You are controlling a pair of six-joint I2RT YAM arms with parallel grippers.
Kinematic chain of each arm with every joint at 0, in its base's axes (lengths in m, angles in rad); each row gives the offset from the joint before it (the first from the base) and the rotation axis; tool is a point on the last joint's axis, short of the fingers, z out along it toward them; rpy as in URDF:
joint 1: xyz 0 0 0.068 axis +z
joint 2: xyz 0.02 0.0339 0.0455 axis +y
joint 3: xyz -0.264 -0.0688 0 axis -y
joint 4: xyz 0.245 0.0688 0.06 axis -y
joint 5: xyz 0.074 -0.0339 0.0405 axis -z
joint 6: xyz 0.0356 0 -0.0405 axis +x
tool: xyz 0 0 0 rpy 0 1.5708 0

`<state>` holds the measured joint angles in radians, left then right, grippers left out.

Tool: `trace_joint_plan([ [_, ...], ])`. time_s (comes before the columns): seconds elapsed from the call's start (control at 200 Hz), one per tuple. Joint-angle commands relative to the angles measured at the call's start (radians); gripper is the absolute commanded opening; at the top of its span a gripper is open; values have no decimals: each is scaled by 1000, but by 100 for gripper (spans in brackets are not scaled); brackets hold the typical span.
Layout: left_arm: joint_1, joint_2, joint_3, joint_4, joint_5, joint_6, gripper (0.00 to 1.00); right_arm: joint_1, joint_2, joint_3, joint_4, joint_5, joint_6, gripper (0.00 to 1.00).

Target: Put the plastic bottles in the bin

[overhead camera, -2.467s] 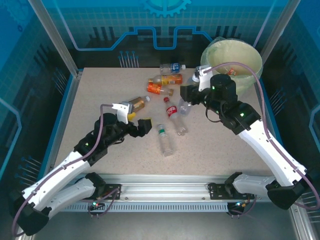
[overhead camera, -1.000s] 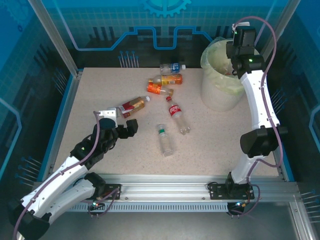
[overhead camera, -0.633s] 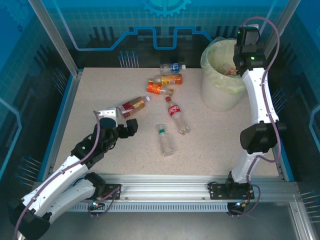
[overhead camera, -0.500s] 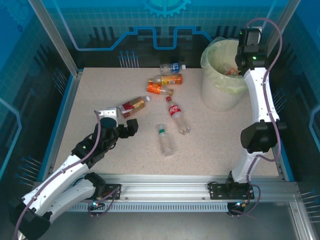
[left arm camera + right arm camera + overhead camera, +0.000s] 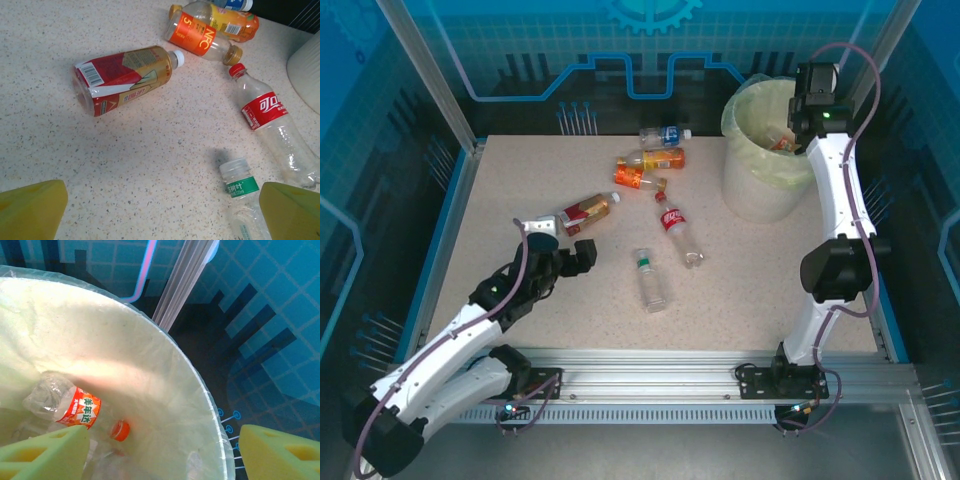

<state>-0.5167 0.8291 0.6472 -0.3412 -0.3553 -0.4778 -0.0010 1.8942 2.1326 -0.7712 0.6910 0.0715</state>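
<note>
Several plastic bottles lie on the table. Among them are an amber one with a red label [image 5: 588, 210] [image 5: 125, 79], a clear red-labelled one [image 5: 677, 229] [image 5: 267, 125] and a clear green-labelled one [image 5: 650, 280] [image 5: 242, 192]. Orange-labelled ones [image 5: 638, 180] [image 5: 200, 37] lie farther back. My left gripper [image 5: 575, 255] [image 5: 160, 210] hovers open over bare table just short of the amber bottle. The bin [image 5: 750, 190] [image 5: 200, 385] stands at the back right. My right gripper [image 5: 807, 105] [image 5: 162, 452] hangs open over its far rim, nothing between its pads. Inside lies a crumpled orange-labelled bottle [image 5: 65, 402].
A blue-labelled bottle [image 5: 663, 134] and an orange one [image 5: 655, 159] lie near the back edge. Blue enclosure walls and metal posts [image 5: 430, 80] ring the table. The right arm's raised elbow [image 5: 835, 268] stands in front of the bin, near the right edge.
My right arm has swung across to above the bin, and its jaws have now spread apart there. The left arm has moved down and sideways.
</note>
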Motion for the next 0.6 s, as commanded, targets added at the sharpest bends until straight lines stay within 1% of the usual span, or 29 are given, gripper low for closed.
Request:
trace_joint_plan([
  [0.0,10,9,20,-26,-6,-28,99,-8,-55,-8,-11,-36,16,83],
  [0.165,17,25,32,-40,-8,-33,99,-1,-118,-54,4,-93,26,87],
  [0.27,22,36,44,-51,-8,-38,99,14,-188,-130,41,-125,31,91],
  [0.315,22,43,50,-57,-11,-42,99,23,-230,-178,69,-143,35,100],
  [0.49,32,78,76,-84,-12,-51,99,73,-435,-399,169,-239,76,100],
  [0.595,40,110,100,-102,-17,-62,99,106,-576,-555,231,-359,112,100],
])
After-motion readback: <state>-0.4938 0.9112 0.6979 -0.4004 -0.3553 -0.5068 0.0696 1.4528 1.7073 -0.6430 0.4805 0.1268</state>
